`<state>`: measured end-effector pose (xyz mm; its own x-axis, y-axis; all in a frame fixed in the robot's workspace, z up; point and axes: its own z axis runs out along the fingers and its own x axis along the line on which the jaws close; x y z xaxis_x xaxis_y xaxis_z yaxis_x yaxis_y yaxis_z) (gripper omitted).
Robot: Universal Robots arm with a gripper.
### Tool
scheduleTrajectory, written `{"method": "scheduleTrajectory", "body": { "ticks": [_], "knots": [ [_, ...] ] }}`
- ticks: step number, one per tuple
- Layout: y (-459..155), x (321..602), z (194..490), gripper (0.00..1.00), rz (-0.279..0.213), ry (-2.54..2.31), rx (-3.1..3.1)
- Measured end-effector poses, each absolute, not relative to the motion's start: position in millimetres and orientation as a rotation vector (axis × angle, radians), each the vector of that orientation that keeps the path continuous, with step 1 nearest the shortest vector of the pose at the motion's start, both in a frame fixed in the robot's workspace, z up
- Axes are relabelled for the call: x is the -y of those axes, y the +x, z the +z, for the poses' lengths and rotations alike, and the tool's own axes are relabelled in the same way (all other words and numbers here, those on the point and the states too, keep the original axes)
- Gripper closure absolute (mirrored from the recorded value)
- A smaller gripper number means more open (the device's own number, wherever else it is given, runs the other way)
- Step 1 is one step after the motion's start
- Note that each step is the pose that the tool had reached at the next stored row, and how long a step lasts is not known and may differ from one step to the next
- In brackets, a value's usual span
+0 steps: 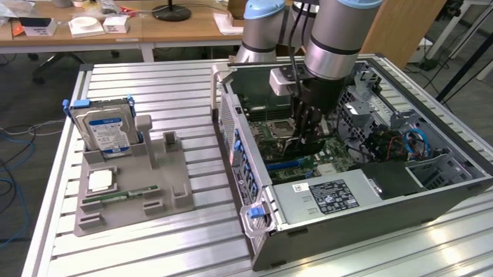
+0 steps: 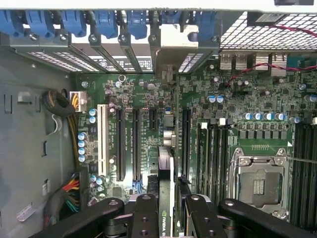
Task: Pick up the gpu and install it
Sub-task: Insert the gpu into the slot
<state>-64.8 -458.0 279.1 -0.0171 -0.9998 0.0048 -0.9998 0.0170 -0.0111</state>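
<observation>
Ribbed silvery metal tabletop [image 1: 154, 242] carries everything. On it, toward the exterior view's right, a big open dark-grey computer case [image 1: 431, 199] lies on its side, green motherboard [image 2: 148, 99] exposed inside with long black expansion slots [image 2: 120, 144], a white slot [image 2: 102, 139], a silvery square CPU socket [image 2: 260, 183] and a row of blue slot-bracket clips [image 2: 106, 22] along the case edge. Silvery-grey power-supply box with black label [image 1: 331, 196] sits at the case's near end; blue cables [image 1: 416, 141] show in the case toward the exterior view's right.

Grey-and-silver robot arm [image 1: 335, 40] reaches down into the case over the motherboard. Black hand [image 2: 167, 210] is pinching the gpu [image 2: 166, 178], a thin dark circuit card with a green-logo strip, held edge-on between the fingers [image 2: 144, 218], one either side of the card. The card stands upright just above the board, beside the long black slots; can't tell if it touches a slot.

Toward the exterior view's left, well apart from the case, a grey plastic parts holder [image 1: 131, 190] holds a thick blue-labelled hard drive with blue handles [image 1: 108, 127] standing upright, a small white-topped square chip [image 1: 100, 180] and a narrow green memory stick [image 1: 123, 194] lying flat.
</observation>
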Motion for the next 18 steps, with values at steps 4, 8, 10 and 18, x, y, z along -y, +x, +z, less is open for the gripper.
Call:
{"method": "scheduleTrajectory", "body": {
  "ticks": [4,8,10,18],
  "knots": [
    [-70.4,458.0,276.5,0.74,-0.029,-2.194,-2.232],
    [-70.7,458.1,275.5,0.74,-0.03,-2.194,-2.231],
    [-70.8,458.1,275.5,0.74,-0.03,-2.194,-2.232],
    [-71.0,458.1,275.3,0.74,-0.03,-2.187,-2.238]
  ]
}}
